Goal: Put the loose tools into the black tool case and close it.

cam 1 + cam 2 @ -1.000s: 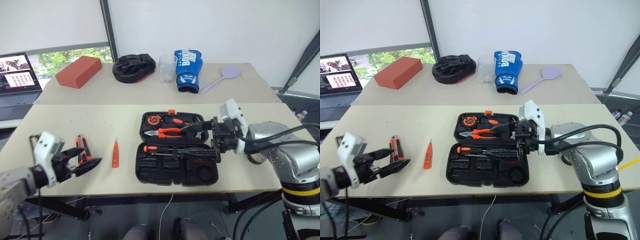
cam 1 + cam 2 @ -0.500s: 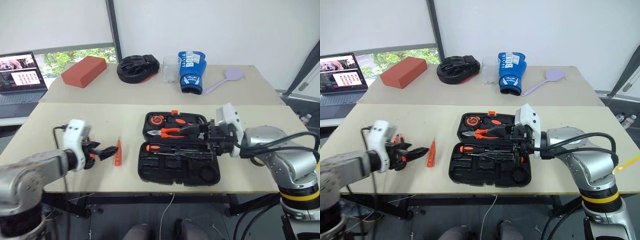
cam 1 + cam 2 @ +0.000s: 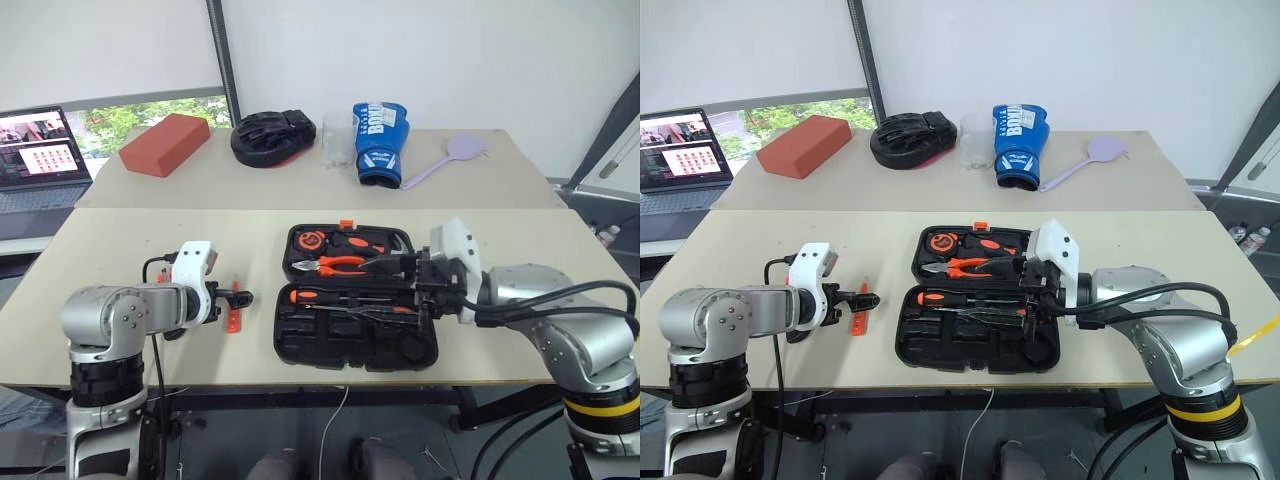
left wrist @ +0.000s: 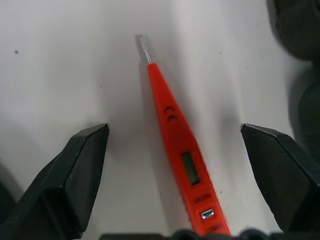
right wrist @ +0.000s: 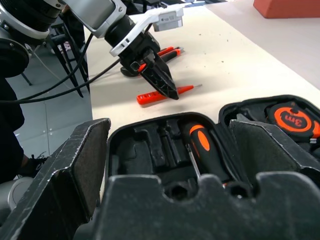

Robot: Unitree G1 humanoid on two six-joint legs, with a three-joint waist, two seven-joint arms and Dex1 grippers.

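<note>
You were at the pick-up of the tester pen (image 4: 177, 150), with the black tool case (image 3: 355, 325) lying open on the table (image 3: 120, 250) to the pen's right and the utility knife (image 5: 162, 52) on the bare top beyond your left arm, as the right wrist view showed. Your left gripper (image 3: 862, 297) hung low over the pen with its jaws spread apart and nothing between them yet. In the left wrist view the pen lay between the two fingers (image 4: 75, 175), a little nearer the one on the case side, its body running lengthwise along the gripper's reach with the metal tip pointing away from the wrist. I judged the next move to call for a short descent until the fingertips flanked the orange body, then a close across its narrow width; the pen is slim and lies flat, so the tips would need to come right to the table. Your right gripper (image 3: 410, 272) was held over the case's right side, jaws wide apart and empty, above a screwdriver (image 5: 200, 145) already seated in its recess.
</note>
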